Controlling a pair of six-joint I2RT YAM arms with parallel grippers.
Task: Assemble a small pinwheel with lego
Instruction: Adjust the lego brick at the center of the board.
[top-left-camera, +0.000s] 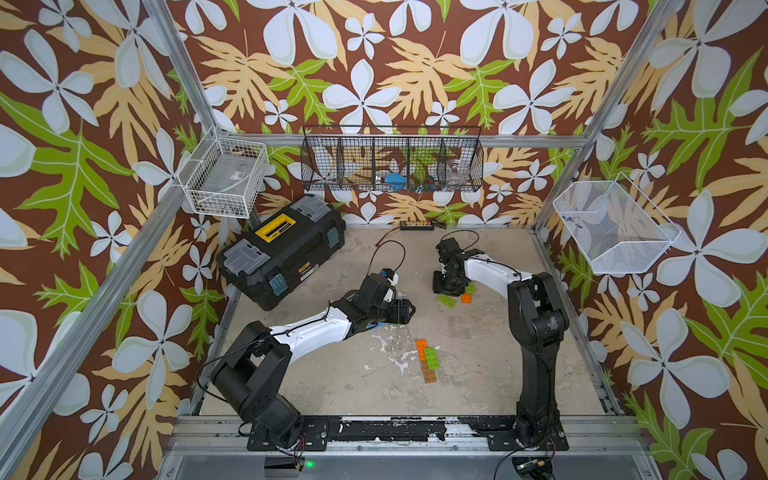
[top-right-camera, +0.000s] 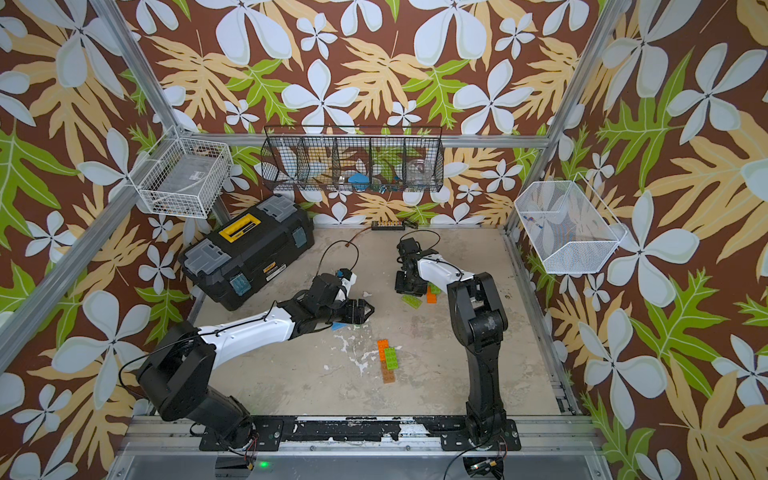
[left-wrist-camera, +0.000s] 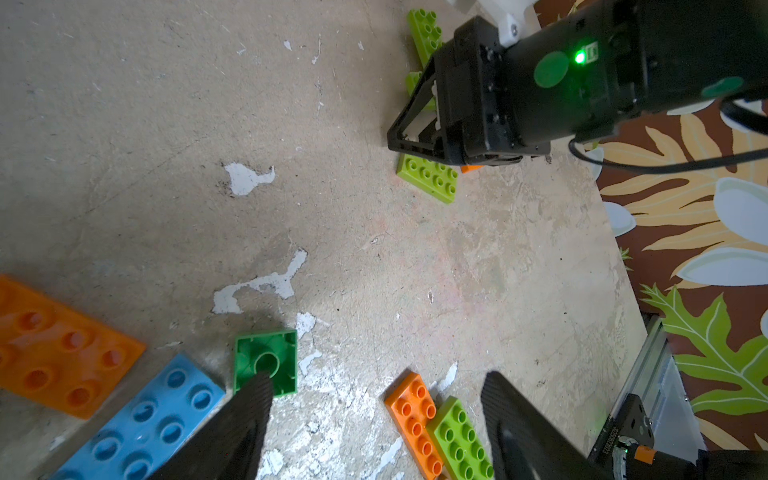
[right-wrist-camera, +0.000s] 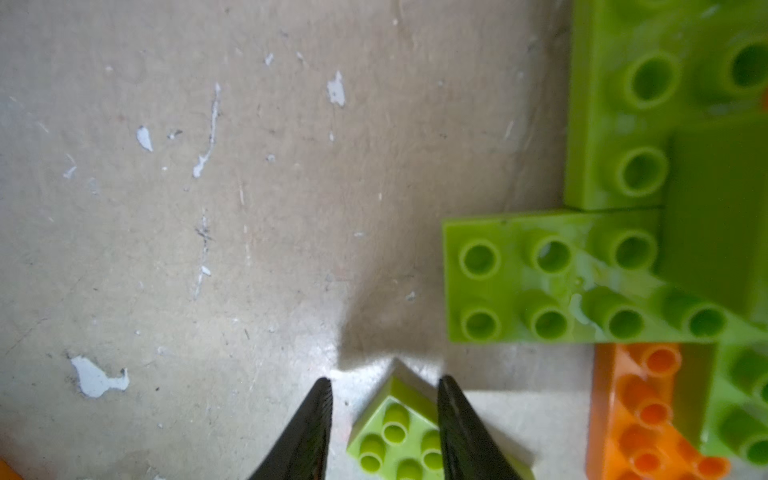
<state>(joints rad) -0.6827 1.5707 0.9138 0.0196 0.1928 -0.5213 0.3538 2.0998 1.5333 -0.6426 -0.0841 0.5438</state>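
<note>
a: containers, with contents?
b: four. white wire basket (top-left-camera: 218, 205) on the left frame post: one clear plastic box (top-left-camera: 226, 172). black wire rack (top-left-camera: 357, 166) on the back wall, five compartments: a blue item (top-left-camera: 395, 179) in the middle one, a clear jar (top-left-camera: 457, 168) in the rightmost, the rest too blurred to list. white mesh basket (top-left-camera: 623, 259) on the right wall: a few small bits (top-left-camera: 573, 219), unidentifiable. black toolbox (top-left-camera: 282, 249): lid shut, contents hidden
a: lego (top-right-camera: 388, 359), counted?
b: all on the table (top-left-camera: 478, 374), in three groups. centre stack (top-left-camera: 428, 359): three, one orange, one lime green over it, one tan-brown. beside the left gripper (left-wrist-camera: 380, 376): three, one orange plate (left-wrist-camera: 54, 349), one blue plate (left-wrist-camera: 145, 419), one dark green square (left-wrist-camera: 266, 353) lying studs down. by the right gripper (right-wrist-camera: 385, 379): a lime green and orange cluster (right-wrist-camera: 552, 282), at least four lime green and one orange, overlapping, exact count unclear; plus one small lime green brick (right-wrist-camera: 395, 436)
a: tools?
b: two. left gripper: jaws wide apart, nothing between them, one fingertip (left-wrist-camera: 253, 399) over the dark green square. right gripper: jaws part way apart, astride the small lime green brick, a gap showing on one side, so not clamped
</note>
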